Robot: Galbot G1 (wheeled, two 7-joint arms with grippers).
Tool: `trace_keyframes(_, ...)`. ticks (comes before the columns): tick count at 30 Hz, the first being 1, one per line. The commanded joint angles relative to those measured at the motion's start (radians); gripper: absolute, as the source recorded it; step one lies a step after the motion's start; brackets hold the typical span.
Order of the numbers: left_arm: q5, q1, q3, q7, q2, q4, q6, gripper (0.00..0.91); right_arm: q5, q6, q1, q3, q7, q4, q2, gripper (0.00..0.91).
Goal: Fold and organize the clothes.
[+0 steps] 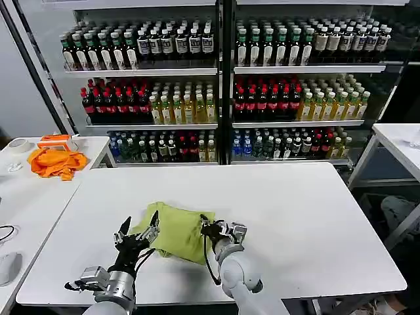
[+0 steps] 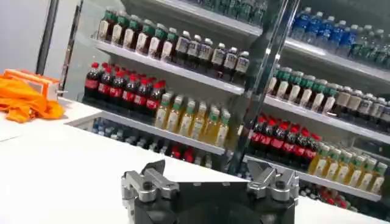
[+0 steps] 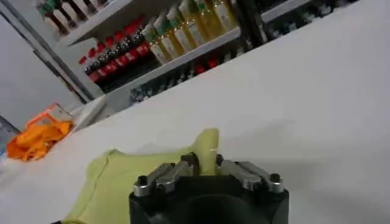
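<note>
The clothes are one lime yellow-green T-shirt (image 1: 176, 230), lying as a folded bundle on the white table (image 1: 308, 223) near its front edge. My right gripper (image 1: 209, 230) is at the bundle's right edge. In the right wrist view this gripper (image 3: 205, 161) is shut on a raised fold of the shirt (image 3: 122, 182). My left gripper (image 1: 140, 230) hovers open at the shirt's left edge. In the left wrist view the left gripper (image 2: 209, 178) has its jaws wide apart with nothing between them.
A bright orange cloth (image 1: 56, 162) and an orange box (image 1: 54, 140) lie on the side table at the left. Shelves of bottles (image 1: 223, 85) stand behind the table. Another white table (image 1: 400, 141) stands at the right.
</note>
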Motion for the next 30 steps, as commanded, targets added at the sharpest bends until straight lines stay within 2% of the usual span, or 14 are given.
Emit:
trace_keyframes(1, -0.002, 0.007, -0.007, 0.001, 0.004, 0.006, -0.002, 0.907, -0.371, -0.026, 0.111, -0.009, -0.068, -0.12, -0.043, 0.0)
trace_keyframes(3, -0.002, 0.005, -0.004, 0.002, 0.004, 0.008, -0.002, 0.907, -0.398, -0.035, 0.125, -0.007, -0.083, -0.128, -0.057, 0.0)
trace_keyframes(7, -0.002, 0.002, 0.005, 0.003, 0.006, 0.012, -0.001, 0.907, -0.47, -0.066, 0.206, -0.025, -0.159, -0.166, -0.155, 0.0)
trace_keyframes(12, 0.001, -0.005, 0.018, 0.005, 0.0, 0.018, 0.0, 0.907, -0.474, -0.083, 0.294, -0.057, -0.246, -0.22, -0.236, 0.0)
trace_keyframes(15, 0.002, -0.007, 0.025, 0.006, -0.004, 0.018, 0.001, 0.907, -0.447, -0.085, 0.365, -0.073, -0.336, -0.266, -0.277, 0.0)
trace_keyframes(16, 0.003, -0.007, 0.026, 0.007, -0.004, 0.018, 0.001, 0.907, -0.447, -0.085, 0.365, -0.073, -0.336, -0.266, -0.277, 0.0)
trace_keyframes(17, 0.002, -0.007, 0.028, 0.008, -0.004, 0.018, 0.001, 0.907, -0.422, -0.066, 0.423, -0.079, -0.414, -0.309, -0.297, 0.0)
trace_keyframes(22, 0.002, -0.007, 0.028, 0.01, -0.004, 0.019, 0.0, 0.907, -0.467, 0.02, 0.509, -0.095, -0.493, -0.412, -0.3, 0.0)
trace_keyframes(24, 0.002, -0.007, 0.027, 0.01, -0.004, 0.019, 0.0, 0.907, -0.518, 0.071, 0.541, -0.113, -0.532, -0.482, -0.29, 0.0)
trace_keyframes(25, 0.002, -0.007, 0.027, 0.011, -0.004, 0.02, 0.0, 0.907, -0.534, 0.1, 0.551, -0.118, -0.542, -0.5, -0.285, 0.05)
trace_keyframes(26, 0.002, -0.007, 0.026, 0.01, -0.004, 0.019, 0.0, 0.907, -0.563, 0.129, 0.56, -0.129, -0.531, -0.53, -0.274, 0.212)
trace_keyframes(27, 0.002, -0.008, 0.026, 0.01, -0.004, 0.019, 0.0, 0.907, -0.574, 0.144, 0.563, -0.13, -0.525, -0.537, -0.268, 0.665)
trace_keyframes(28, 0.002, -0.008, 0.026, 0.01, -0.004, 0.019, 0.0, 0.907, -0.585, 0.155, 0.563, -0.128, -0.523, -0.55, -0.26, 0.907)
trace_keyframes(30, 0.001, -0.008, 0.024, 0.01, -0.002, 0.017, 0.0, 0.907, -0.599, 0.161, 0.548, -0.123, -0.514, -0.538, -0.253, 0.907)
